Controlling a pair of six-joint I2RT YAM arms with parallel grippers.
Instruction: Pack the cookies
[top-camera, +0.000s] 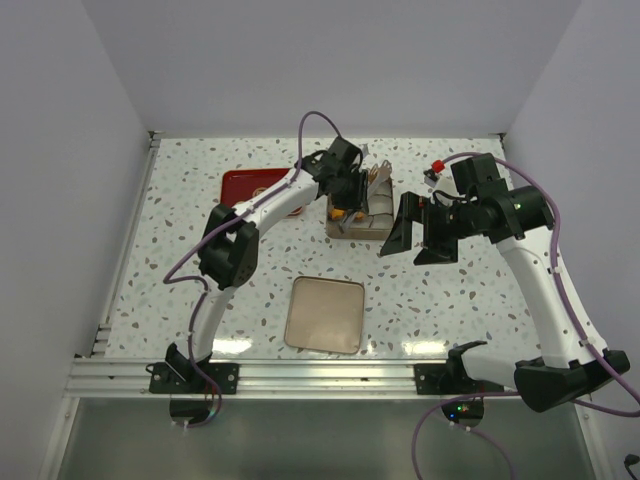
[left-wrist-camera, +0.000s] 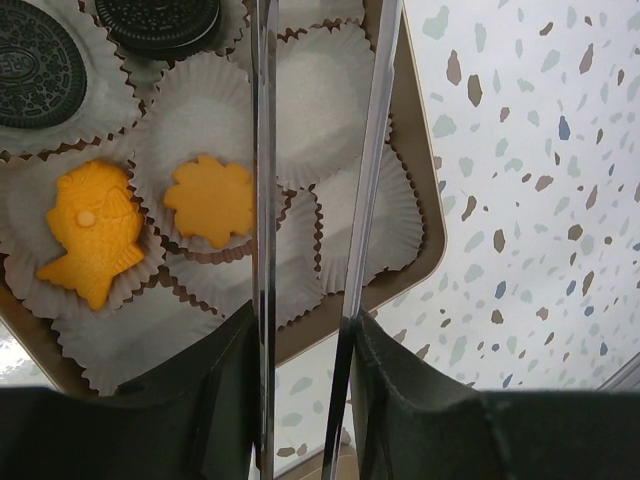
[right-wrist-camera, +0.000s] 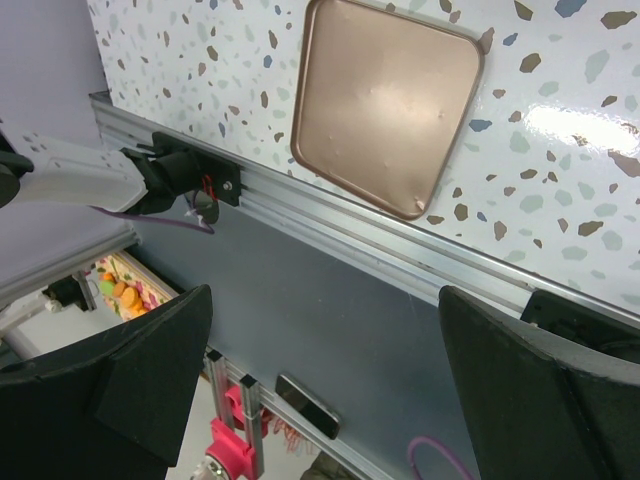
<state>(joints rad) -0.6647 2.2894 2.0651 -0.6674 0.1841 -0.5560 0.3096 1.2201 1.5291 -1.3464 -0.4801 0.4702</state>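
Jaws of right gripper (right-wrist-camera: 320, 390) spread wide, left gripper's (left-wrist-camera: 315, 200) grip unclear

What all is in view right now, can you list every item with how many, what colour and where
Cookie box: one, tan, table centre, under the left pincer.
Paper cups: several, white, lining the box; some empty.
Black cookies: two, round, in cups at the box's far corner in the left wrist view.
Orange cookies: two, one flower-shaped, one figure-shaped, in neighbouring cups.
Lid: one, tan, near the front edge.
Red tray: one, back left, partly hidden by the left arm.
Table: one, white speckled.
Left pincer: long shiny fingers, slightly apart, empty, over the box.
Right pincer: open, empty, raised right of the box.
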